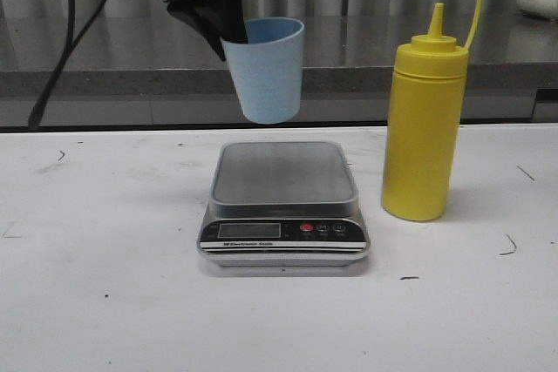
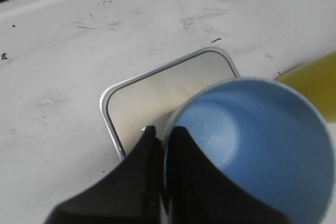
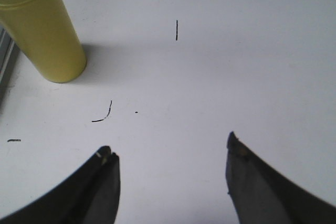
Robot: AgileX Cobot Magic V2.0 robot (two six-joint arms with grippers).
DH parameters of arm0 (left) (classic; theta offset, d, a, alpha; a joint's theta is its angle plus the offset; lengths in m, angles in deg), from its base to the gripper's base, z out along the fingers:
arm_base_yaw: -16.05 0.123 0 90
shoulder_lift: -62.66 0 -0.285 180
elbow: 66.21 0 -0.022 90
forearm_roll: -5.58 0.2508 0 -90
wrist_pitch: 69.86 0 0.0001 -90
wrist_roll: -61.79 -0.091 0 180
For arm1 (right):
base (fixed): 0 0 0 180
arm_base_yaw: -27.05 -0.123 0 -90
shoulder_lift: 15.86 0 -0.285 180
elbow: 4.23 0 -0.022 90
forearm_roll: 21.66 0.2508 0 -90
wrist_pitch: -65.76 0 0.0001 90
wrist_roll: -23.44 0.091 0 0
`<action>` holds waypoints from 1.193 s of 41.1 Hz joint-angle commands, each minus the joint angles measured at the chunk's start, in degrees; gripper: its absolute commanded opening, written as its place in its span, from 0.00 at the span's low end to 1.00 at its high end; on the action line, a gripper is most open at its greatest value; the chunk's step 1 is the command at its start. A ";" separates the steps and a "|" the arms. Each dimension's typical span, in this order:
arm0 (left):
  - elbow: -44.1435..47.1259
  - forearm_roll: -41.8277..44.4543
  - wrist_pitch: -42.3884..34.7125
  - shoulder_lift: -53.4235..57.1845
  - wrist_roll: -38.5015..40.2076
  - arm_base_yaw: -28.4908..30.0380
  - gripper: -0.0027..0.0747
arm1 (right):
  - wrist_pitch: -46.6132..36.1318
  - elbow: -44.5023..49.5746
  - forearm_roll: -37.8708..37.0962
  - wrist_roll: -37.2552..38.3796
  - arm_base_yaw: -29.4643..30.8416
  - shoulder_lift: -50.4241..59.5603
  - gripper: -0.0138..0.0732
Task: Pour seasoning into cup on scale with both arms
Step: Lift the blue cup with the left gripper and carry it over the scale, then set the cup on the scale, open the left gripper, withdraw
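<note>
One light blue cup (image 1: 266,71) hangs above the one silver scale (image 1: 283,206), and one yellow seasoning bottle (image 1: 423,124) stands just to the right of that scale. The scale carries one red button (image 1: 307,227) and one display (image 1: 249,229). Two pincers show: the left pincer (image 2: 160,145) at the cup, the right pincer (image 3: 170,156) beyond the bottle from the scale.

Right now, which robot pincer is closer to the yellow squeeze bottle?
I can't tell. The left pincer holds the blue cup above the scale, beside the yellow squeeze bottle. The right pincer hangs open over the table, apart from the bottle.
</note>
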 commanded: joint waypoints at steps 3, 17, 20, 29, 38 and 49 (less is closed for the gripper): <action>-4.65 -0.69 -1.36 -0.36 1.58 -0.47 0.01 | -3.54 -1.62 -0.46 -0.71 -0.04 -0.11 0.70; -5.20 -0.76 0.33 -3.88 1.58 -0.47 0.01 | -3.54 -1.62 -0.46 -0.71 -0.04 -0.11 0.70; -5.20 -0.76 0.91 -4.35 1.58 -0.47 0.01 | -3.54 -1.62 -0.46 -0.71 -0.04 -0.11 0.70; -5.20 -0.76 0.87 -4.72 1.58 -0.47 0.02 | -3.54 -1.62 -0.46 -0.71 -0.04 -0.11 0.70; -5.20 -0.76 0.47 -4.72 1.58 -0.47 0.42 | -3.54 -1.62 -0.46 -0.71 -0.04 -0.11 0.70; -5.48 -0.60 2.09 -2.06 0.94 -0.47 0.49 | -3.54 -1.62 -0.46 -0.71 -0.04 -0.11 0.70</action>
